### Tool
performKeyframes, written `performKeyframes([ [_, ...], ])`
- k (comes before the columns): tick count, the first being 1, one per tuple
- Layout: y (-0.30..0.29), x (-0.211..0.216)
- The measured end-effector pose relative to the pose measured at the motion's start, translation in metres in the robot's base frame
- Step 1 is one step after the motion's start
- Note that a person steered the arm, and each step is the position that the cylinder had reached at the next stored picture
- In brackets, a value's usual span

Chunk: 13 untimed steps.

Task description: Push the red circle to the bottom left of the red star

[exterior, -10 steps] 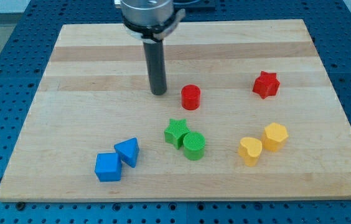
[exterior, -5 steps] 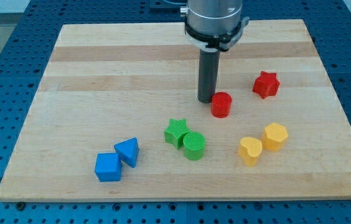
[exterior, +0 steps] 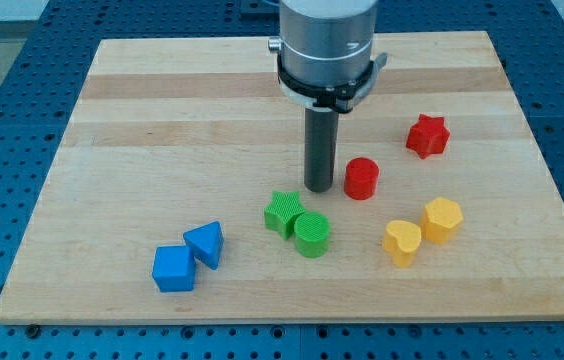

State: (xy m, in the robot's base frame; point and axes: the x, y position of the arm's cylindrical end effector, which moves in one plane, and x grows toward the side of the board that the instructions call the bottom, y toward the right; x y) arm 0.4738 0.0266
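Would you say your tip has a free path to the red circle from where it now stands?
Probably yes. My tip sits just to the view's left of the red circle, with only bare board between them; the green star lies below, off that line.

Pale wooden board [exterior: 162, 90] on blue perforated table [exterior: 7, 80]; even, bright light.

A wooden board [exterior: 112, 120] carries seven idle blocks: a red star, a green star [exterior: 283, 212] touching a green circle [exterior: 312, 235] at its 4 o'clock, a blue cube [exterior: 173, 268] beside a blue triangle [exterior: 205, 243], and a yellow heart [exterior: 401, 242] beside a yellow hexagon [exterior: 442, 219] at its 2 o'clock.
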Motion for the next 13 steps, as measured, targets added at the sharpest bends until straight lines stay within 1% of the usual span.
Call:
performKeyframes([
  [1,0.0,0.005],
  [2,0.008,0.024],
  [5,0.009,0.011],
  [7,0.051,0.011],
  [8,0.072,0.004],
  [9,0.085,-0.002],
  [10,0.086,-0.002],
  [11,0.08,-0.001],
  [13,-0.013,0.01],
])
